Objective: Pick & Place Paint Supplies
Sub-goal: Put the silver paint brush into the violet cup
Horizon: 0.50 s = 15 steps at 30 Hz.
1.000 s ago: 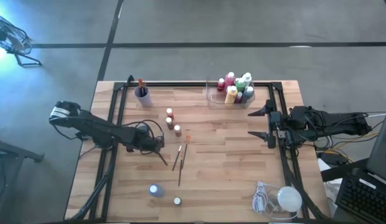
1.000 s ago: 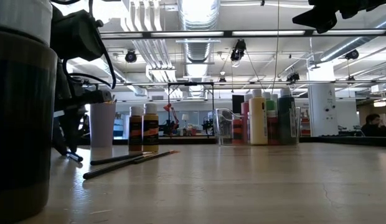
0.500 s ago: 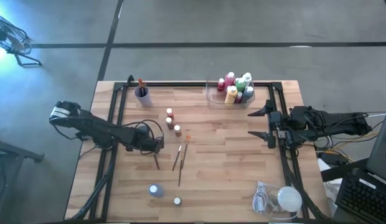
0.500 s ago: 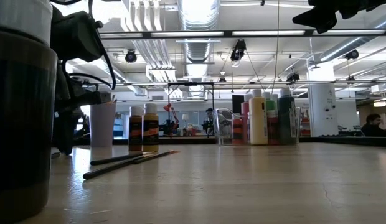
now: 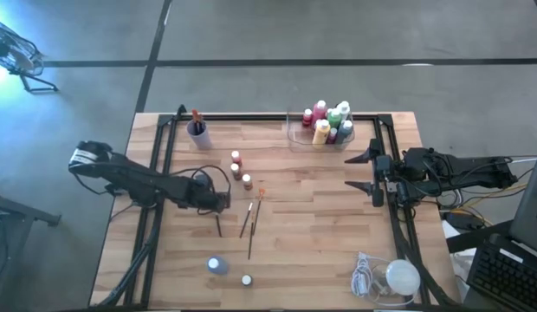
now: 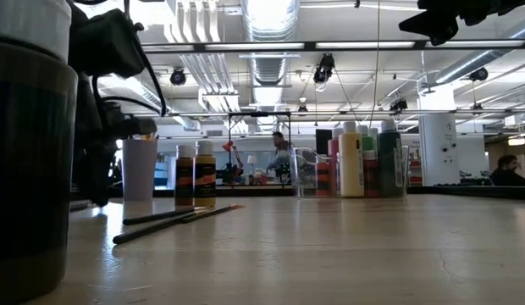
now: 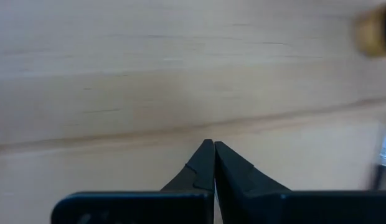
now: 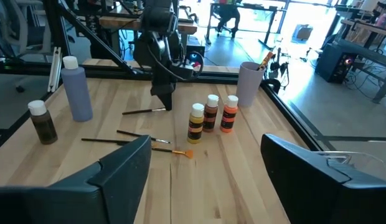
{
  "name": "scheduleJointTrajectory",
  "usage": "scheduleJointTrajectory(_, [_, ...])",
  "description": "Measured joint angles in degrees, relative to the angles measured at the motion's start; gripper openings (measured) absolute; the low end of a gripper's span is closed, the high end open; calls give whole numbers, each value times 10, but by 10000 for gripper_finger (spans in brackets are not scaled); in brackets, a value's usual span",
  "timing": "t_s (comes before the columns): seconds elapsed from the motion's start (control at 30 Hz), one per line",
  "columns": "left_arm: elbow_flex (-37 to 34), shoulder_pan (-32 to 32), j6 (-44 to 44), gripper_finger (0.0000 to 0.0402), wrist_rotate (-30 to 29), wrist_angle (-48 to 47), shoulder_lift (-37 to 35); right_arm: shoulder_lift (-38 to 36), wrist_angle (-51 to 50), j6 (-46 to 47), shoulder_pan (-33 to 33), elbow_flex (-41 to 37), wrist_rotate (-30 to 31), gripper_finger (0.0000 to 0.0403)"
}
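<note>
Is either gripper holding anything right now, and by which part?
A thin dark paintbrush is held by its end. The left gripper is shut on it. The right gripper is open, empty.

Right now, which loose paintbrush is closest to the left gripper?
The short dark brush to the right of the left gripper; the longer brush lies farther right.

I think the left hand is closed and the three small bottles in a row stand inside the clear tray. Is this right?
Not quite. The left hand is closed, but the three small bottles stand on the bare table, apart from the clear tray, which holds other bottles. The high view shows it.
</note>
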Motion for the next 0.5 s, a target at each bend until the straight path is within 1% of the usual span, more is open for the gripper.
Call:
scheduleJointTrajectory(0.3, [35,0,82,1,-12,-3,-40,0,0,0,0,0,0,273])
scheduleJointTrajectory(0.5, [59,0,161,1,-65,-8,-87,0,0,0,0,0,0,259])
